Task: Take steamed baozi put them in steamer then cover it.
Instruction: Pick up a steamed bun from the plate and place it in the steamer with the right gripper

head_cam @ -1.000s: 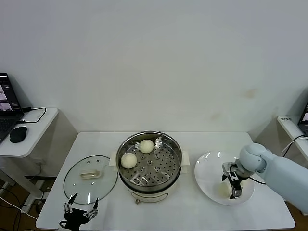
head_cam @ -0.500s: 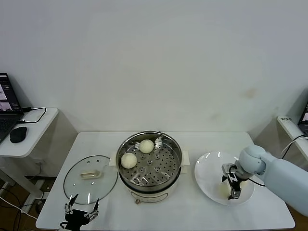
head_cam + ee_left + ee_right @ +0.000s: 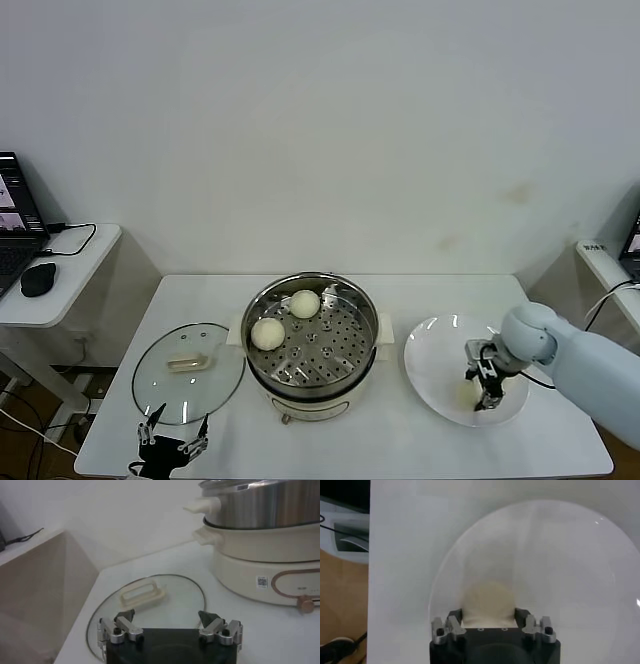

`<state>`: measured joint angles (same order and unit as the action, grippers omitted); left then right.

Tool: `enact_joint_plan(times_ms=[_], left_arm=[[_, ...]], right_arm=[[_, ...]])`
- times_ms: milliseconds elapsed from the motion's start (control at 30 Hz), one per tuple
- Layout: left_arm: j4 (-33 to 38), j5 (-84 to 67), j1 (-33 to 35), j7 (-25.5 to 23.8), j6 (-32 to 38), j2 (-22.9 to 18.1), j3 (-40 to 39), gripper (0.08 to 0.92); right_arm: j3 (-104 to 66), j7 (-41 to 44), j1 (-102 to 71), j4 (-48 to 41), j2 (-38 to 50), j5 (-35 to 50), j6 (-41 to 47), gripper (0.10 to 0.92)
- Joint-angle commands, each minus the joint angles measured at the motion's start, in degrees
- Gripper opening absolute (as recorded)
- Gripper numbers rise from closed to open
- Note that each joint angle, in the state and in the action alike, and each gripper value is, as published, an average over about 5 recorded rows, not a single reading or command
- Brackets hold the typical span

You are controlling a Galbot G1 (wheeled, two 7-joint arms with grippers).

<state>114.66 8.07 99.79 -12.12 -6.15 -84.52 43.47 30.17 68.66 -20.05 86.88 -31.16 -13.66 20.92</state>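
Progress: two steamed baozi (image 3: 267, 333) (image 3: 305, 303) on perforated tray inside steamer (image 3: 345, 300), mid-surface. Third baozi (image 3: 489, 603) on white plate (image 3: 430, 350) near right edge; right gripper (image 3: 487, 388) down over it, fingers spread either side, contact not clear. Fourth bun not visible. Glass lid (image 3: 150, 375) flat near left front corner, not yet on steamer. Left gripper (image 3: 170, 626) idle at front edge by lid, fingers spread, empty. Remaining: bun transfer, covering.

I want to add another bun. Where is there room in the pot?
The steamer tray is bare in its front and right parts; two baozi crowd the back-left. On the plate, the right pincer straddles a third baozi.
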Motion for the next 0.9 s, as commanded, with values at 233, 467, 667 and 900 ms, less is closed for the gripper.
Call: enact_joint_plan(times_ms=[233, 467, 667, 900], left_arm=[[0.0, 0.1, -0.4, 0.0, 0.1, -0.1, -0.4, 0.823], [0.2, 0.1, -1.1, 0.4, 0.2, -0.4, -0.7, 0.823], [0.6, 0.6, -0.9, 1.5, 0.4, -0.5, -0.4, 0.823], [1.1, -0.1, -0.7, 2.0, 0.9, -0.2, 0.5, 0.823]], right_arm=[[1.2, 1.2, 13.2, 0.1, 1.2, 7.5, -1.8, 0.611], [8.9, 3.9, 31.5, -3.4, -4.4, 16.9, -4.6, 0.611], [16.1, 6.6, 42.4, -9.0, -14.7, 24.2, -12.0, 0.611], [17.8, 8.6, 47.3, -17.4, -27.2, 27.2, -28.2, 0.611]])
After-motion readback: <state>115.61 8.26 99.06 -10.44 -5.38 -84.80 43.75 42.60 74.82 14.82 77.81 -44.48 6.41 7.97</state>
